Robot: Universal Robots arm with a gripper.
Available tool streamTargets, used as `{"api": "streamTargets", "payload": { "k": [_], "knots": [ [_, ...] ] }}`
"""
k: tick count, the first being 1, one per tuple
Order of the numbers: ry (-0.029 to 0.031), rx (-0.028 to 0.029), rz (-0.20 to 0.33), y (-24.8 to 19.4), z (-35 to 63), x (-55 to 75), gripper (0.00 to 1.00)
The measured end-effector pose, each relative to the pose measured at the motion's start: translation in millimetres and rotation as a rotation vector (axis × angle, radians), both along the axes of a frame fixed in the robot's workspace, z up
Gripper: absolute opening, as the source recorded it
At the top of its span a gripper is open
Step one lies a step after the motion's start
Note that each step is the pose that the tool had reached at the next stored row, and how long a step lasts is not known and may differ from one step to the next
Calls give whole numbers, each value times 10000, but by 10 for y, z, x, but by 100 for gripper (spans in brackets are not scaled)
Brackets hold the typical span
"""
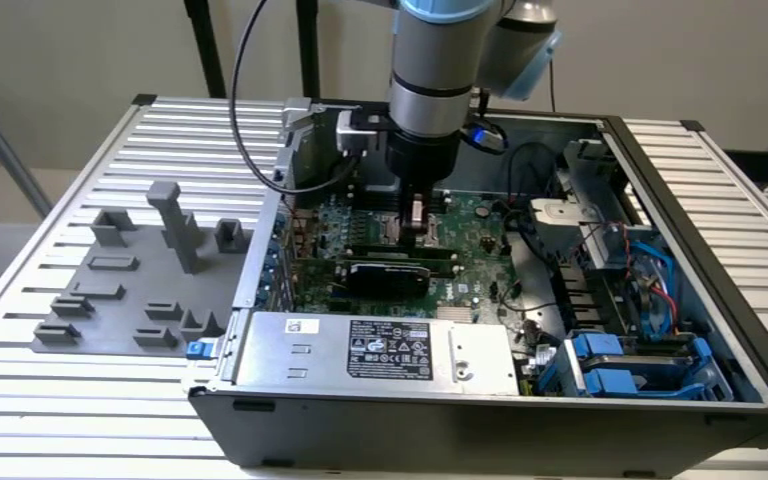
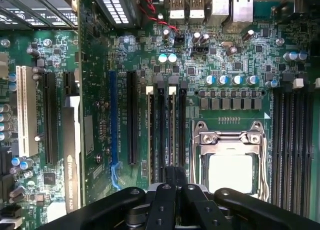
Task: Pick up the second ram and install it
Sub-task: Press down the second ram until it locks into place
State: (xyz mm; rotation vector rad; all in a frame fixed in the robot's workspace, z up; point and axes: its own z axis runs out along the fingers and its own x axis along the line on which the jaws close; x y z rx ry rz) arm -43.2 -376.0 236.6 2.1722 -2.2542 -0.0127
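Exterior view, left to right. The grey holder tray lies on the slatted bench, well apart from my work, its blocks standing upright to keep parts on edge for pick-up. Just to its right the open computer case lies on its side, so the motherboard faces up and its memory slots can be reached from straight above. The power supply fills the near edge of the case, and the blue drive bays sit at the near right.

My arm hangs vertically from above, wrist pointing straight down, with my tool low inside the case over the middle of the board.

Wrist view. My tool sits directly over the near end of the slot bank, just left of the processor socket. It is clenched. A dark narrow piece at its tip, lined up with the slots, may be the edge of the second ram; I judge it held or being seated there, but I cannot confirm that.
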Motion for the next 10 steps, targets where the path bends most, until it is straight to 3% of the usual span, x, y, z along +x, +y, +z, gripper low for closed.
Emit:
{"api": "streamTargets", "payload": {
  "k": [10],
  "knots": [
    [0,0,0,0,29,0,0]
  ]
}}
